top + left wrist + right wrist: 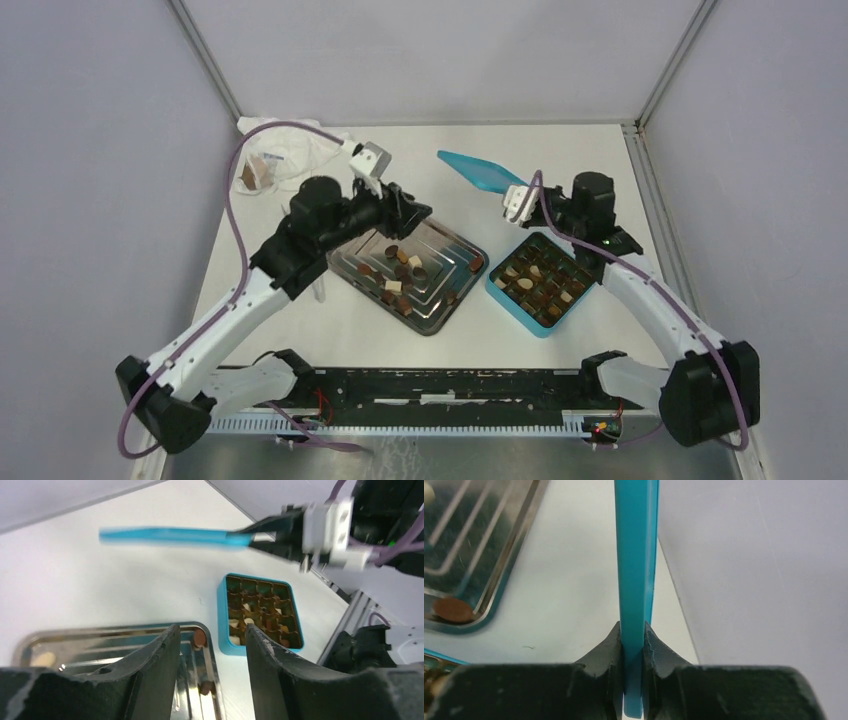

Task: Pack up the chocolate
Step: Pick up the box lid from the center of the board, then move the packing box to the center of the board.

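the left tool (410, 212) hangs over the far end of the steel tray (432, 330), its fingers spread wide apart with nothing between them. the chocolate pieces (402, 272), dark brown, light brown and cream-white cubes and discs, lie partly scattered in the tray and partly set in the grid compartments of the teal box (515, 306), which sits on the table (560, 150) just to the right of the tray. in the left wrist view many of the box's compartments hold a piece, though the far row looks dark and hard to read. a round brown piece (454, 610) rests in the tray corner nearest the box. the right tool (515, 195) is clamped tight on one edge of the flat teal lid (480, 172), holding it in the air above the table, beyond the box and tray. a crumpled white plastic bag (285, 160) lies at the far left corner.
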Motion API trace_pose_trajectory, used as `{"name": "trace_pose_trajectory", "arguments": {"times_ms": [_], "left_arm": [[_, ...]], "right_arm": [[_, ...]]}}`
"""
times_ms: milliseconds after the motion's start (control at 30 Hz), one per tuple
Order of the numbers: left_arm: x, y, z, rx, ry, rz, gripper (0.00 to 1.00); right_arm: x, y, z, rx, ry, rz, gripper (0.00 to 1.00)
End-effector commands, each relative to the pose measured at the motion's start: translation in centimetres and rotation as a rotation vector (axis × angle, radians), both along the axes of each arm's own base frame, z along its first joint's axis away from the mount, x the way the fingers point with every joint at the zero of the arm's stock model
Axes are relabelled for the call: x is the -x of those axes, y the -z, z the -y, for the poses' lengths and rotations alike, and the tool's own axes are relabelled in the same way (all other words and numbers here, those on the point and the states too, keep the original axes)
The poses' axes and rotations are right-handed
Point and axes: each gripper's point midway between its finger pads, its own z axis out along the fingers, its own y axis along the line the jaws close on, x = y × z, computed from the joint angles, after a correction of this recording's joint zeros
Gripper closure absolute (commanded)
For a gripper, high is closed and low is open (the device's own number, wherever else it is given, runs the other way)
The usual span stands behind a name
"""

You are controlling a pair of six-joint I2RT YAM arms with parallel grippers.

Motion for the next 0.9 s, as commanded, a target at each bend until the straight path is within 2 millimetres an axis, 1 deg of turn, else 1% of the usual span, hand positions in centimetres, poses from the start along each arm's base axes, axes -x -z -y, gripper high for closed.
{"name": "trace_pose_trajectory", "arguments": {"times_ms": [0,33,100,167,267,367,400,433,500,567,700,767,867], "left_arm": [[2.4,2.8,-0.3,0.178,-0.015,-0.132,0.45],[3.6,3.8,0.2,0.214,0.034,-0.174,0.47],[5.6,5.4,1.1,0.29,0.101,-0.255,0.52],[7.2,7.5,2.2,0.315,0.129,-0.312,0.56],[9.4,10.8,4.2,0.274,0.136,-0.344,0.56],[10.8,12.8,6.4,0.209,0.136,-0.337,0.55],[10.5,13.4,6.8,0.181,0.117,-0.333,0.54],[9.8,14.2,7.0,0.145,0.08,-0.334,0.52],[7.9,15.1,7.3,0.068,0.007,-0.311,0.45],[6.1,15.8,8.2,-0.027,-0.029,-0.285,0.41],[3.2,17.6,10.6,-0.211,-0.043,-0.244,0.39],[2.2,18.9,12.2,-0.296,-0.029,-0.251,0.39],[0.7,20.9,13.6,-0.407,-0.028,-0.259,0.43]], "right_arm": [[2.7,-4.3,1.1,-0.363,0.095,-0.147,1.0],[3.4,-4.6,1.5,-0.42,0.096,-0.188,1.0],[4.7,-4.6,2.1,-0.511,0.091,-0.272,1.0],[5.9,-4.3,2.7,-0.592,0.083,-0.353,1.0],[7.3,-3.8,3.7,-0.719,0.07,-0.425,1.0],[7.8,-2.8,4.8,-0.78,0.084,-0.457,1.0],[7.8,-2.5,5.2,-0.789,0.093,-0.462,1.0],[7.7,-2.3,5.6,-0.795,0.104,-0.459,1.0],[7.7,-2.2,6.1,-0.819,0.114,-0.465,1.0],[7.7,-2.3,6.5,-0.834,0.123,-0.462,1.0],[7.8,-2.6,7.5,-0.867,0.147,-0.45,1.0],[7.6,-2.2,8.4,-0.892,0.185,-0.456,1.0],[7.3,-1.9,9.7,-0.918,0.231,-0.463,1.0]]}}
